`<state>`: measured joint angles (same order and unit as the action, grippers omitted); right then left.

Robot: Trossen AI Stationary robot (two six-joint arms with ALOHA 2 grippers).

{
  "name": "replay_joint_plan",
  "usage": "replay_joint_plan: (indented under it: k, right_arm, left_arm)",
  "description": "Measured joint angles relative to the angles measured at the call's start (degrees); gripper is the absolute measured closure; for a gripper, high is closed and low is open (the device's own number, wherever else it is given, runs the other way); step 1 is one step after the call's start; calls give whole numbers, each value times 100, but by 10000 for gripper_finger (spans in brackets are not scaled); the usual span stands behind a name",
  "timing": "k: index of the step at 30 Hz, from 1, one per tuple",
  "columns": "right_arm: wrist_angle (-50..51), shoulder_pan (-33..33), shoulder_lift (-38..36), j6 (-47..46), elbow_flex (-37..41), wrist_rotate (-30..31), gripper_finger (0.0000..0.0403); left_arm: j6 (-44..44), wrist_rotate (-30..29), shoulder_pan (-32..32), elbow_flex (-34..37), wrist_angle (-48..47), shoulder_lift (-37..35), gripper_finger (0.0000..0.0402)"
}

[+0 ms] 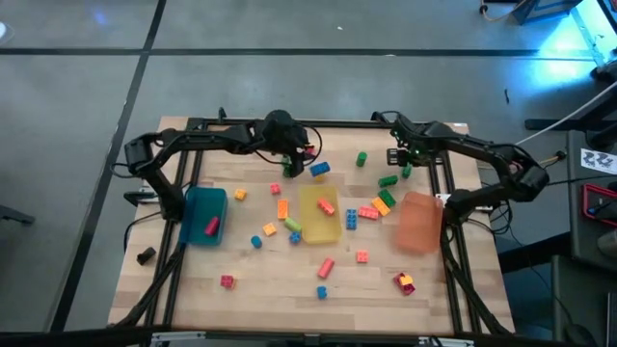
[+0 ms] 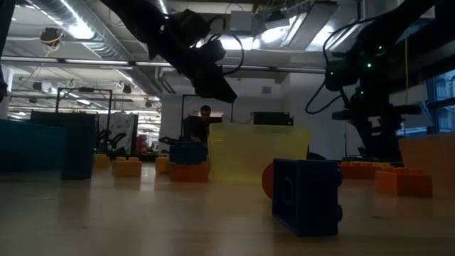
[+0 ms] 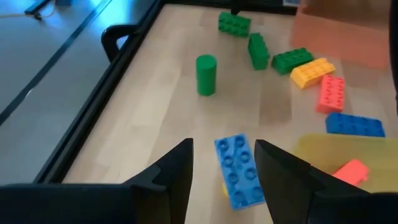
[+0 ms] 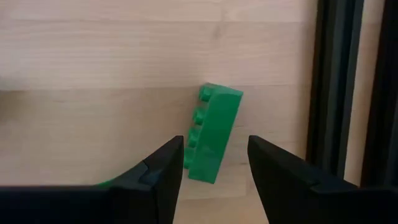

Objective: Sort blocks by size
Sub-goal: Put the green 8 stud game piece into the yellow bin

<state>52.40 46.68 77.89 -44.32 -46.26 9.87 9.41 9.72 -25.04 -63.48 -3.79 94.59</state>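
Blocks of several colours lie scattered on the wooden table [image 1: 270,289]. My left gripper [image 1: 294,166] hangs open at the far middle, slanting down toward a blue studded brick [image 3: 239,171], which lies flat ahead of its fingers with a yellow piece under its near end. My right gripper [image 1: 400,159] points down, open, over a green brick [image 4: 214,134] that rests on its long side by the black frame rail [image 4: 333,87]. In the right wrist view the brick shows between the fingers, and I see no touch.
A blue bin [image 1: 202,214] with a red block inside, a yellow bin [image 1: 318,226] and an orange bin [image 1: 419,222] stand across the table's middle. A green cylinder [image 3: 206,74] and green, yellow, red and blue bricks [image 3: 311,71] lie between the two grippers.
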Motion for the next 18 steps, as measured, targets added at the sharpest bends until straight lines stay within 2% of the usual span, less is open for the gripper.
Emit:
replay_joint_plan:
  k: [18]
  right_arm:
    - [-175,149,1014,-23,0,-46,221]
  left_arm:
    - [0,11,-57,0,-253,2,247]
